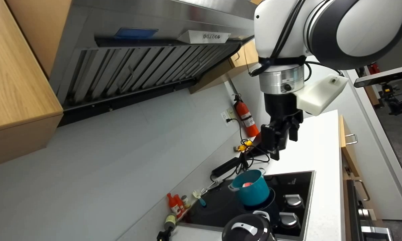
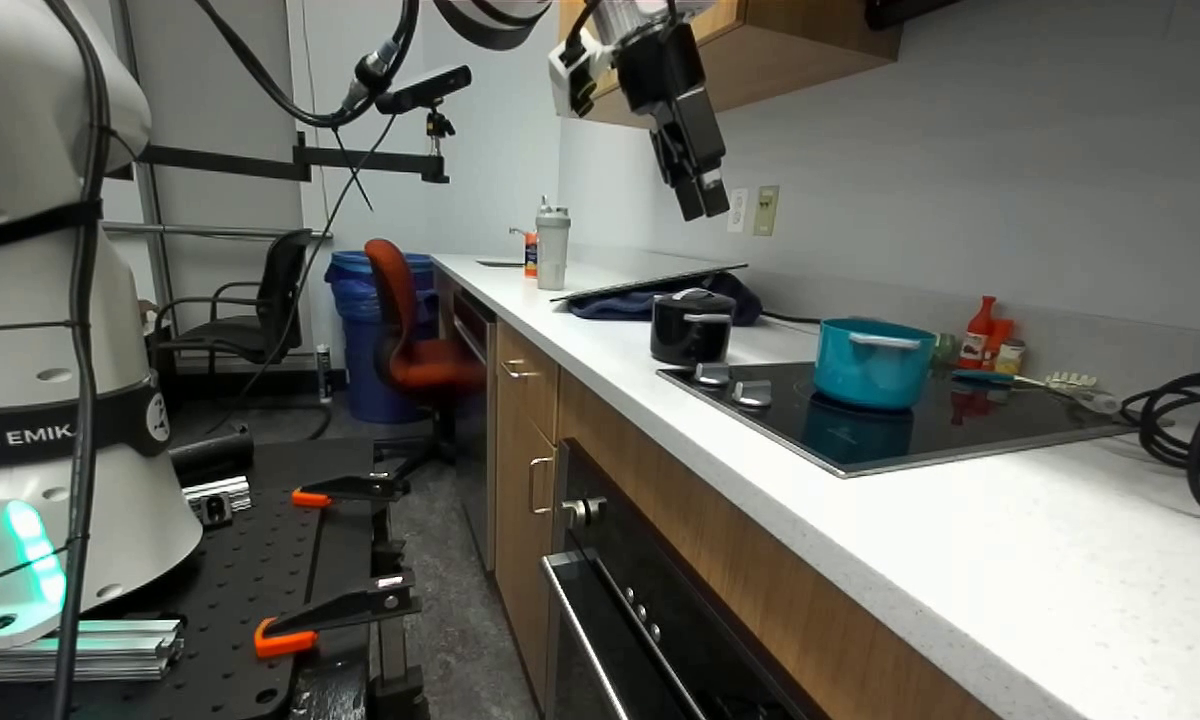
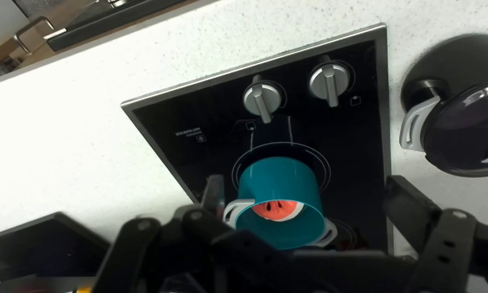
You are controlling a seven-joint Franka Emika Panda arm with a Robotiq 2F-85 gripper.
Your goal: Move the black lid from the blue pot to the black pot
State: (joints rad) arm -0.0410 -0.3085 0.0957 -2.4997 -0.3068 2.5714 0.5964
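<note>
White speckled counter (image 3: pixel 93 138) ran along a grey wall (image 2: pixel 970 190); its cooktop (image 3: pixel 358 142) read "HOT SURFACE"; the gripper (image 3: pixel 307 193) gaped wide.

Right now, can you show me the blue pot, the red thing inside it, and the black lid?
Blue pot (image 2: pixel 871 370), an exterior view: its outer wall.
Red thing (image 3: pixel 279 212), wrist view: its spotted face.
Black lid (image 3: pixel 463 130), wrist view: its dark top.
</note>
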